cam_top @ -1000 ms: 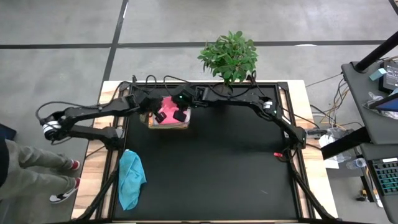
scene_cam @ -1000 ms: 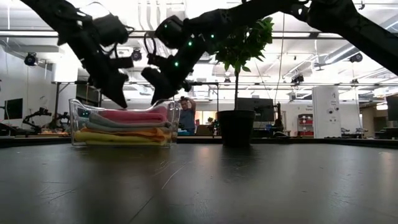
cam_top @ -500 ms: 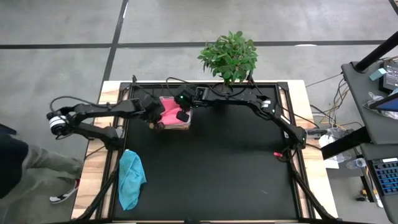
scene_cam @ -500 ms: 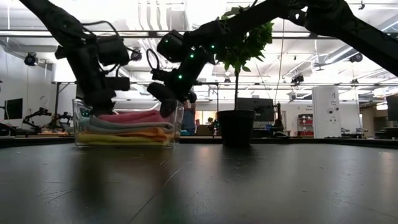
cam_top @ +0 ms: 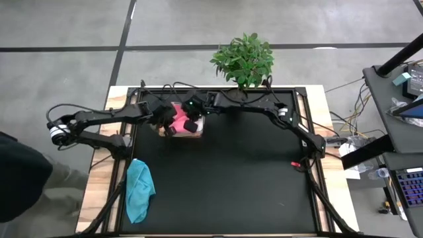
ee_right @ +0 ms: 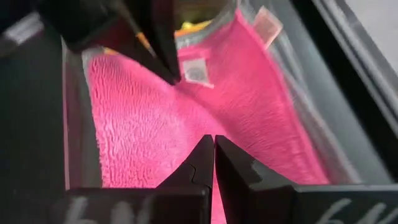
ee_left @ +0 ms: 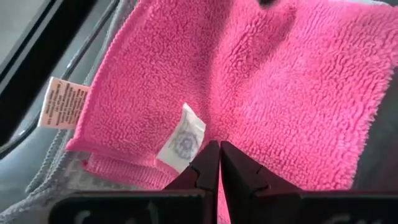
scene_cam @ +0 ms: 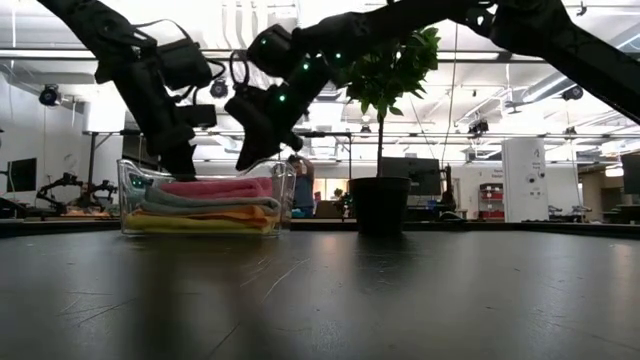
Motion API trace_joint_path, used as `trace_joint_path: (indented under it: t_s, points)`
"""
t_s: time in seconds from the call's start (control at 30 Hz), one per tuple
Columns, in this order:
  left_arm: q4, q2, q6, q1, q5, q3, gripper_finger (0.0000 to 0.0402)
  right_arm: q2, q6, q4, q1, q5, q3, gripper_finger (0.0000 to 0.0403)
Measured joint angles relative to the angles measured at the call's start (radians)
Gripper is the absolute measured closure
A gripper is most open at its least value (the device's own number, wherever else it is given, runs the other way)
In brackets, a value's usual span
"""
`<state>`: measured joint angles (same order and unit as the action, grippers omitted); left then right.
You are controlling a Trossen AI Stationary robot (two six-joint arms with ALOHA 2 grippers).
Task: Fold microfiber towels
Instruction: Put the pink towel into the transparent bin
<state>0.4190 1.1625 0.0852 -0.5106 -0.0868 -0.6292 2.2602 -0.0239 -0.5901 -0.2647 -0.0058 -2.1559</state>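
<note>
Two sewn-in labels show on the pink towel (ee_left: 280, 93): a white care tag (ee_left: 181, 137) near its folded edge, bearing a faint round emblem too blurred to read, and a tan tag (ee_left: 60, 102) at the corner with lines of small print that cannot be made out. The right wrist view shows the same two tags, also illegible. The pink towel has a dense, looped microfiber pile and lies folded on top of a stack inside the clear plastic box (scene_cam: 270, 195) at the far side of the black table (cam_top: 231, 178), left of centre. In the low view the stack reads, from the top down, pink, grey-white (scene_cam: 190, 205), orange (scene_cam: 245, 212) and yellow (scene_cam: 190, 225), each a flat folded layer. The teal towel (cam_top: 139, 188) lies apart, crumpled lengthwise on the table's near left edge, inside the wooden border. The left gripper (ee_left: 219, 163) hangs over the box just above the pink towel, fingers pressed together and holding nothing. The right gripper (ee_right: 213, 155) hangs over the same towel from the other side, likewise clenched and empty. A potted plant (cam_top: 243, 59) stands at the far edge, just right of the box.
</note>
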Motion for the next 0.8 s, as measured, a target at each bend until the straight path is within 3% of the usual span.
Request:
trace_joint_path:
  t_s: [0.17, 0.33, 0.6, 0.8]
  points:
    - [-0.055, 0.000, 0.026, 0.000, -0.010, 0.000, 0.0401, 0.033, 0.006, -0.005, 0.011, -0.055, 0.014, 0.0394]
    - [-0.247, 0.035, 0.065, 0.000, -0.052, 0.002, 0.0401, 0.054, 0.001, -0.049, 0.016, -0.107, 0.015, 0.0394]
    - [-0.406, 0.179, 0.114, -0.001, -0.142, 0.004, 0.0401, 0.047, -0.013, -0.168, 0.020, -0.153, -0.017, 0.0394]
    - [-0.414, 0.288, 0.108, -0.005, -0.208, -0.002, 0.0401, 0.046, -0.035, -0.191, 0.031, -0.179, -0.026, 0.0394]
